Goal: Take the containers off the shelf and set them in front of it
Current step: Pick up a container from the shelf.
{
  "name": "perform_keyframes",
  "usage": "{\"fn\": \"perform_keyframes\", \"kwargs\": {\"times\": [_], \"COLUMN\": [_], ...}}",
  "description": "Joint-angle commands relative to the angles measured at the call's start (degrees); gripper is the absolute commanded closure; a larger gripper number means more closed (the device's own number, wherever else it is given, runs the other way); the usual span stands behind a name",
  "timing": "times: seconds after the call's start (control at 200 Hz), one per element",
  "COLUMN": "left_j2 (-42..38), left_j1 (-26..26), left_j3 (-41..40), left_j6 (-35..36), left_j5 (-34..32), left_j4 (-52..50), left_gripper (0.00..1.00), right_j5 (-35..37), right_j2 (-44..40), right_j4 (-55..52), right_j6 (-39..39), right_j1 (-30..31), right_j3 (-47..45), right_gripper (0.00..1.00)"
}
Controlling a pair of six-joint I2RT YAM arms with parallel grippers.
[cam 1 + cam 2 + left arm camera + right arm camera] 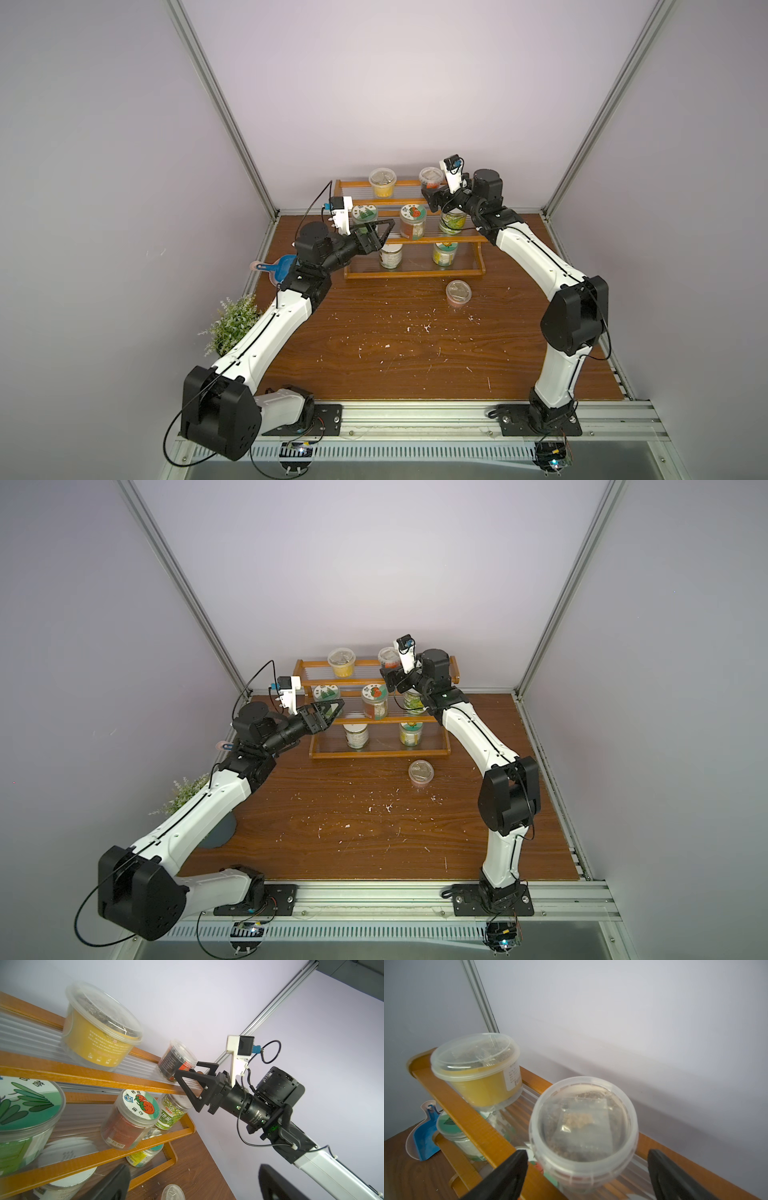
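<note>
On top of the shelf (411, 274), my right gripper (586, 1153) stands spread, 1 finger on either side of the dark-contents cup (583, 1126), neither visibly touching. I'd settle below the lid rim, close gently on the thin clear wall, then lift straight up, clear of the front rail and the yellow cup (477, 1068) nearby. My left gripper (384, 235), spread wide and empty, hovers by the green-lidded jar (364, 214) on the middle tier. The cup's base is blurred, the fingers' reach along it is cut off, and my right arm covers much of the green-labelled jar (453, 222).
</note>
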Motion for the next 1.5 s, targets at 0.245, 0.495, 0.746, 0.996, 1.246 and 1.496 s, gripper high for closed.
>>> {"fn": "perform_keyframes", "kwargs": {"times": [0.245,0.495,0.746,0.996,1.246,1.496], "left_j2": [-0.03,0.15,0.00,-0.50,-0.95,-0.93], "left_j1": [-0.37,0.07,0.24,0.60,1.03,1.38], "left_j3": [1.84,1.80,1.20,0.69,0.39,0.23], "left_j6": [1.79,1.86,1.88,1.71,1.75,1.62], "left_j5": [-0.09,0.05,0.20,0.53,0.73,1.18], "left_j4": [-0.88,-0.83,-0.66,-0.26,-0.22,0.15], "left_gripper": [0.00,0.00,0.00,0.00,0.00,0.00], "right_j5": [-2.68,-2.88,-3.72,-4.16,-4.29,-4.20], "right_j2": [2.50,3.63,5.13,3.31,-2.45,-13.33], "right_j4": [3.79,6.37,5.07,6.66,9.54,13.73], "right_j6": [1.30,2.10,2.36,2.32,2.19,1.94], "right_j1": [-0.12,-0.01,-0.07,0.15,0.74,1.63], "right_j3": [4.81,5.50,7.93,5.91,-0.71,-12.75], "right_gripper": [0.12,0.17,0.29,0.37,0.38,0.38]}}
